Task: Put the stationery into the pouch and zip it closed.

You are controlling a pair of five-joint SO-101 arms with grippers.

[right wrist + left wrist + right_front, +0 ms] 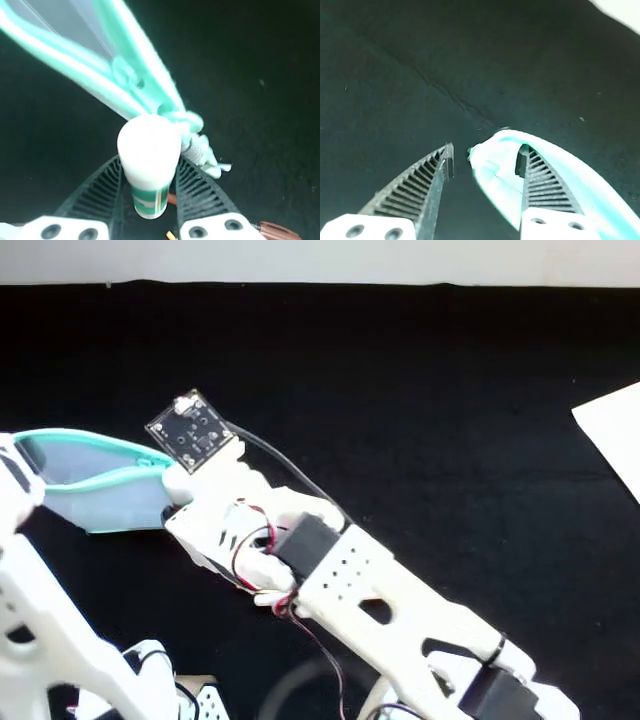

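A teal and grey pouch lies open on the black cloth at the left. My right gripper is shut on a white glue stick with a green band, held just off the pouch's zipper end. From above, the right gripper meets the pouch's right tip under its camera board. At the pouch's other end, my left gripper is open. One finger rests against the teal rim and the other finger stands apart over the cloth.
A white sheet lies at the right edge of the black cloth. The right arm stretches diagonally from the bottom right. The left arm stands at the bottom left corner.
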